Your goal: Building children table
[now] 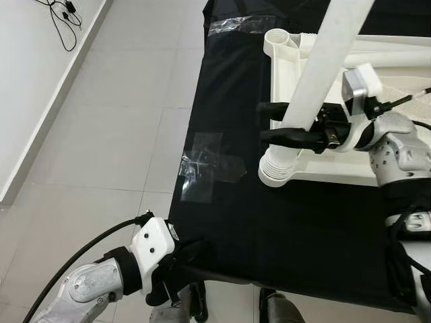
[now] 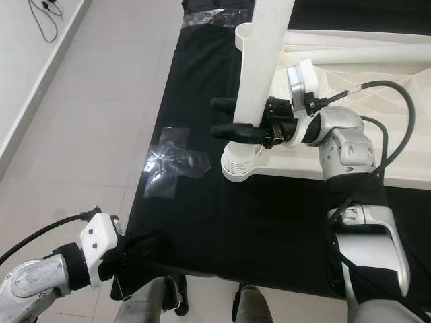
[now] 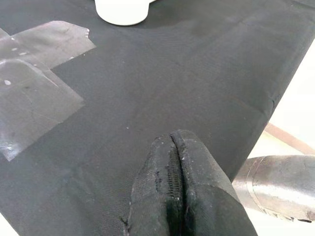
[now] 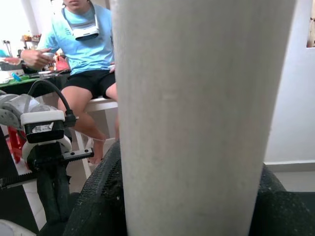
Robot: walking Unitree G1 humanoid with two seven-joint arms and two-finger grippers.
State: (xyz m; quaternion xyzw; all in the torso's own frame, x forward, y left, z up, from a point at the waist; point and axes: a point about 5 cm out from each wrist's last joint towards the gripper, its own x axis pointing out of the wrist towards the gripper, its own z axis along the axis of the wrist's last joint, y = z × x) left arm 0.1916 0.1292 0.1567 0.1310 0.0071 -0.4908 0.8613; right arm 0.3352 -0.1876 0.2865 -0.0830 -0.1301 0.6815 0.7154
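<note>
Black cloth (image 1: 296, 256) covers the desk, with patches of clear tape (image 1: 205, 165) stuck near its left edge and another strip of tape (image 1: 239, 25) at the far end. On the cloth toward the right edge lies the white plastic tabletop (image 1: 286, 87), upside down, a round leg socket (image 1: 281, 39) open at its far corner. The right gripper (image 1: 286, 123) reaches in from the right and pinches a white table leg (image 1: 330, 60) between its black fingers (image 1: 289, 139); the leg stands tilted, its ribbed lower end (image 1: 277, 169) at the near left corner of the tabletop. The left gripper (image 3: 177, 196) rests at the near left corner of the desk, fingers pressed together on the cloth. In the right wrist view a person (image 4: 83, 54) in a blue shirt sits beyond the leg.
</note>
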